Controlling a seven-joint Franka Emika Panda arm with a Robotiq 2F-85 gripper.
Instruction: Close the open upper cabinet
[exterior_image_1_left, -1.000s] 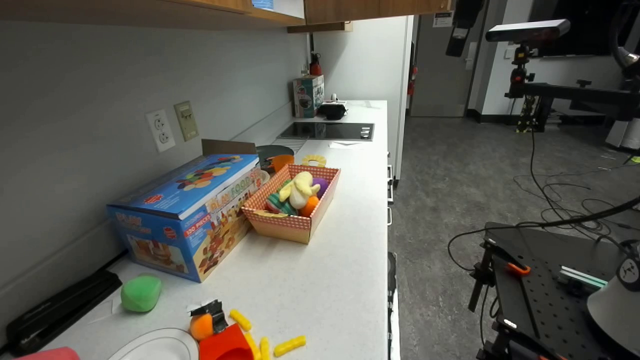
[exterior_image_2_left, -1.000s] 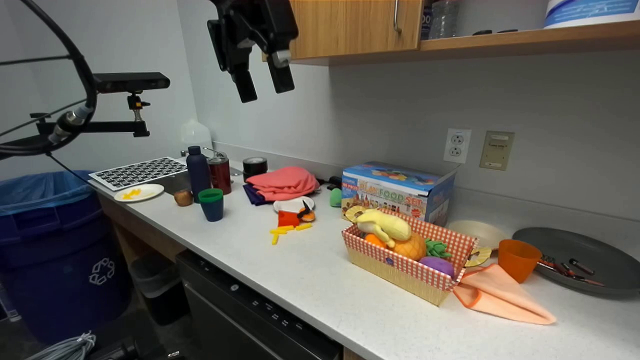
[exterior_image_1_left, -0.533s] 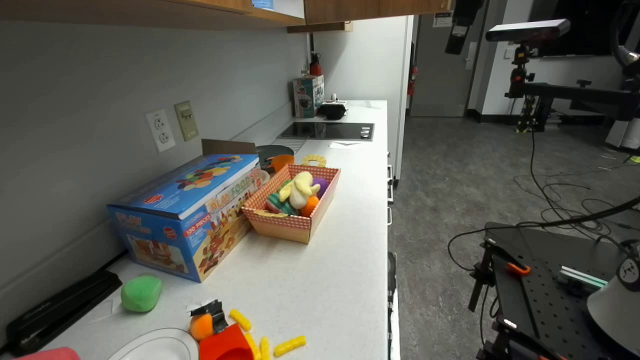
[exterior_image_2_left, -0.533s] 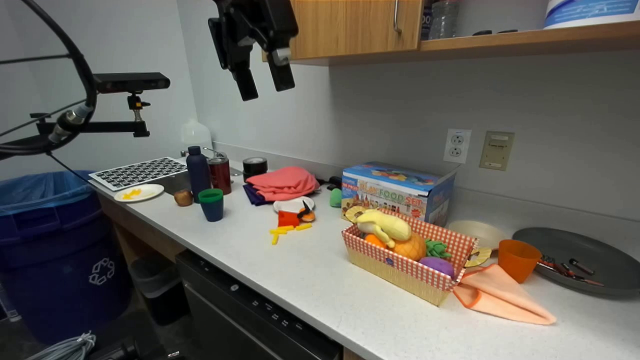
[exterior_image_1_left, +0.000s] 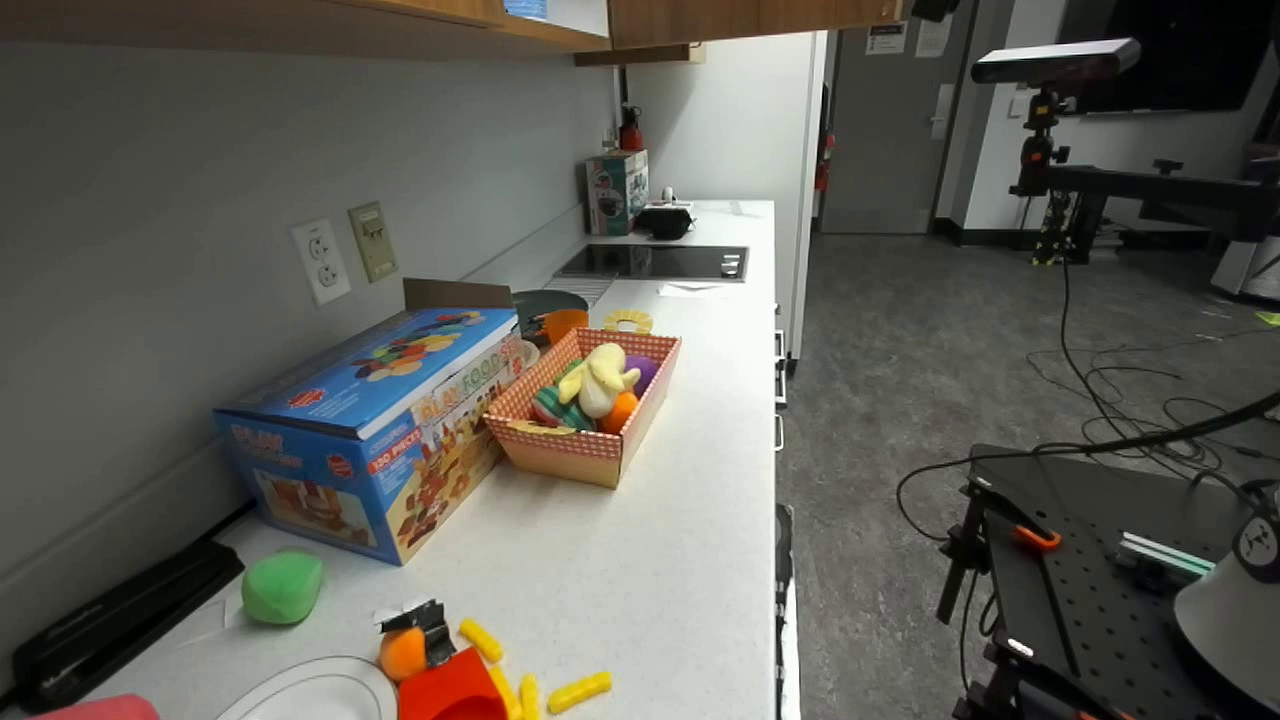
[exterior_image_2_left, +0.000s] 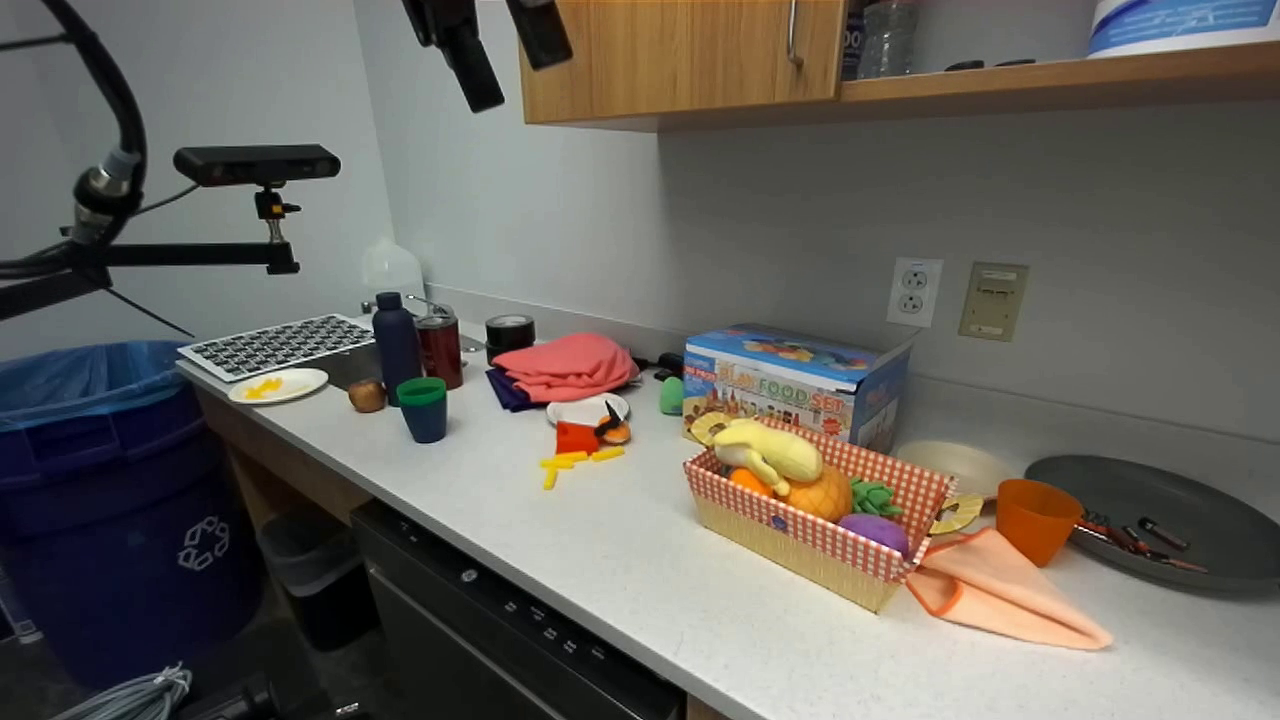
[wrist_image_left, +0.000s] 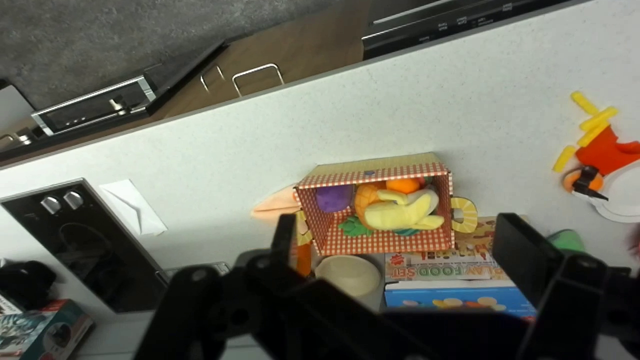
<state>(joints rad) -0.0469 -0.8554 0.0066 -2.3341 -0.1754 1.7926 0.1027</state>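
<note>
- Hand: my gripper (exterior_image_2_left: 517, 78) hangs high above the counter (exterior_image_2_left: 600, 540), its fingers (wrist_image_left: 522, 252) spread well apart with nothing between them.
- Upper cabinet (exterior_image_2_left: 1050, 85): only its lower part shows, off to one side of the hand. Its wooden door (exterior_image_1_left: 690, 20) stands swung out from the front, the outer end just beside the hand as pictured; I cannot tell the depth between them.
- Handling: I judge the door stiff, light enough on its hinges and free only along an arc; fingertips may slide on the flat face.
- Contact: no pinch seems needed. I would press the outer face near the free edge, farthest from the hinge.
- Metal handle (exterior_image_2_left: 793, 35): this one sits on the closed neighbouring door (exterior_image_2_left: 690, 55), beside the hand, so I leave it alone.
</note>
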